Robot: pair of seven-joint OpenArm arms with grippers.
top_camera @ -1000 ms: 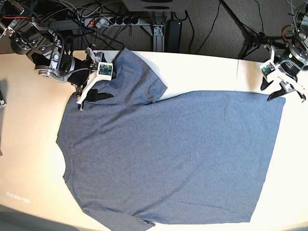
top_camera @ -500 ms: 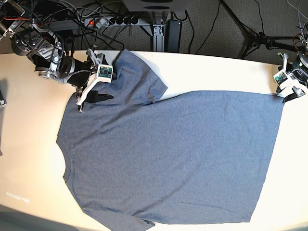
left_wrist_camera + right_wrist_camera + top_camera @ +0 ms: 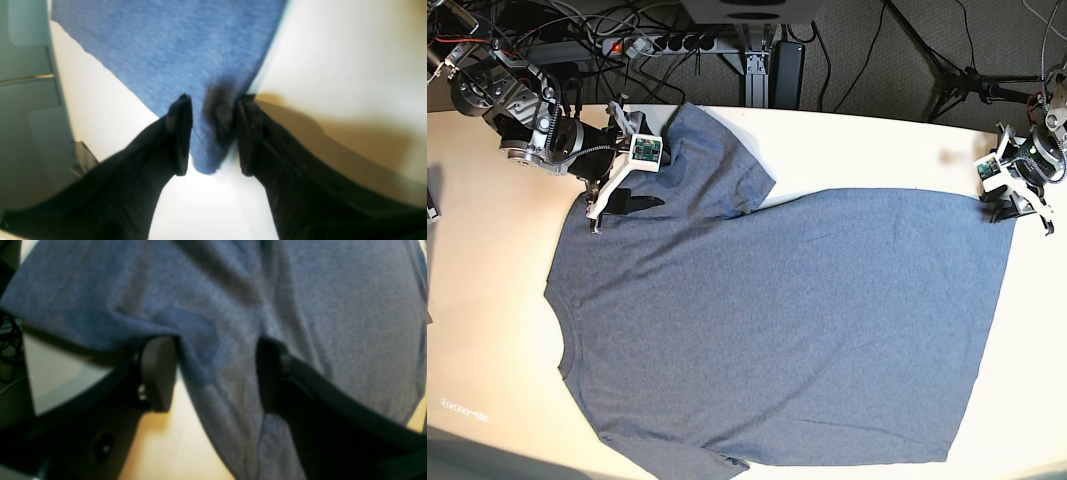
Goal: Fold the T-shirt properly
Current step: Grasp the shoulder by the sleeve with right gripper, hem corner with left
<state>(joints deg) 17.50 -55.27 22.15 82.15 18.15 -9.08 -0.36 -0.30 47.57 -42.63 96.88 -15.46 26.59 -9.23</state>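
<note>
The blue-grey T-shirt lies spread flat on the pale table, plain side up, neck at the left and hem at the right. My right gripper is at the shirt's far left shoulder, beside the upper sleeve. In the right wrist view this gripper is open, with a ridge of the shirt's cloth between its fingers. My left gripper is at the hem's far right corner. In the left wrist view the left gripper is open astride that corner of the T-shirt.
A power strip and cables lie behind the table's back edge. Black stand legs rise behind the right corner. A dark object sits at the table's left edge. Bare tabletop shows beside the hem corner.
The left arm swung out to the right, then came back down to the hem's far corner. The right arm has hardly moved and the shirt lies as before.
</note>
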